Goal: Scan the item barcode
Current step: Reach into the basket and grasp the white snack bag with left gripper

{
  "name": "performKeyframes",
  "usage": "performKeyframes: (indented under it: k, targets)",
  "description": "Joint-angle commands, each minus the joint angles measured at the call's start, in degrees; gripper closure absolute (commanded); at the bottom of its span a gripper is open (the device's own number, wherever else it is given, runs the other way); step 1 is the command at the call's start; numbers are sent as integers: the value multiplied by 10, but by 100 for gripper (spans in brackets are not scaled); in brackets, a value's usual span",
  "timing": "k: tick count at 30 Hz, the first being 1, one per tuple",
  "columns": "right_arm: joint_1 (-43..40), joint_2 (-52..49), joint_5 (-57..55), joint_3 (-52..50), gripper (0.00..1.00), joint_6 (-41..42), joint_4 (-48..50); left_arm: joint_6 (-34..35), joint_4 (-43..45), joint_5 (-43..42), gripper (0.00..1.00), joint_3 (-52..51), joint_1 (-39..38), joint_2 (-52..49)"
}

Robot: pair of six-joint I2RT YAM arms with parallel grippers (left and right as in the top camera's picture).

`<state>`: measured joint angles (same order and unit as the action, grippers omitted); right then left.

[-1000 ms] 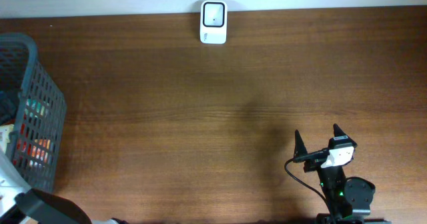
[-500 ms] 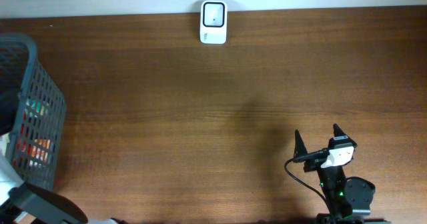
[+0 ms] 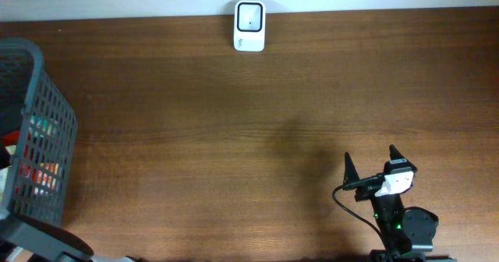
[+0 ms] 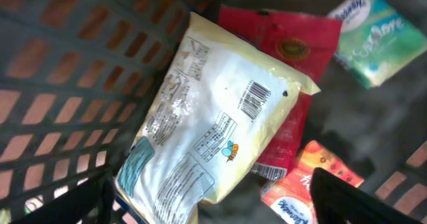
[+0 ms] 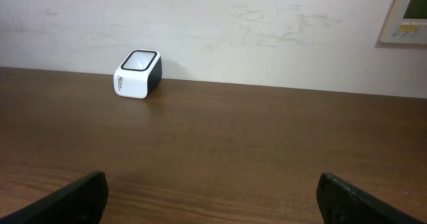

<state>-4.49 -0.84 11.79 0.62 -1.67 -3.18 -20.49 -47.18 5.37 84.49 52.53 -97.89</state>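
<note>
- The item is a pale yellow packet (image 4: 213, 111) with small print, a black barcode (image 4: 255, 99) near its upper right edge and a little bee picture lower down. It lies tilted, barcode side up.
- The packet sits inside the grey mesh basket (image 4: 60, 84), on top of a red packet (image 4: 300, 51). Near it are an orange pack (image 4: 313, 177) and a green and white tissue pack (image 4: 373, 31).
- The left gripper (image 4: 210, 184) hangs over the packet with its jaws apart. One dark finger shows at each lower corner, and neither can be seen touching the packet.
- Only the left wrist view shows the packet and its barcode. From overhead the basket (image 3: 47, 122) stands at the table's left edge, and green, orange and red patches show through its mesh.
- The overhead view alone shows the whole layout. The white scanner (image 3: 249, 26) stands at the far edge of the brown table (image 3: 234, 137), well apart from the basket. The right gripper (image 3: 372, 161) is at the near right.
- The right wrist view shows the scanner (image 5: 138, 74) from the side, with its dark window on top and a pale wall behind it. The right gripper (image 5: 212, 181) has its jaws wide apart and holds nothing.
- The left gripper itself is not visible from overhead. Only a dark piece of the left arm (image 3: 39, 242) shows at the lower left corner.
- The print on the packet is too small to read, and the packet's lower end is cut off by the frame.
</note>
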Motion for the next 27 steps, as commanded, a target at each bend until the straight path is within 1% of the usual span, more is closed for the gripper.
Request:
performKeyframes:
  k: [1, 9, 12, 14, 20, 21, 24, 27]
  targets:
    - [3, 5, -5, -3, 1, 2, -3, -30, 10, 2, 12, -21, 2, -21]
    - [3, 5, -5, -3, 1, 2, -3, -105, 62, 9, 10, -100, 2, -24]
    - [3, 5, -5, -3, 1, 2, -3, -109, 94, 60, 11, -125, 2, -24]
    - [3, 5, -5, -3, 1, 2, -3, -109, 116, 80, 9, -138, 8, -24]
    - [3, 5, -5, -3, 1, 2, -3, -109, 131, 78, 7, -142, 41, -30]
    - [3, 5, -5, -3, 1, 2, -3, -109, 131, 74, 7, -142, 47, -32]
    - [3, 5, -5, -3, 1, 2, -3, -109, 131, 27, 7, -142, 64, -43]
    - [3, 5, -5, -3, 1, 2, -3, -109, 138, 30, 7, -142, 64, -60]
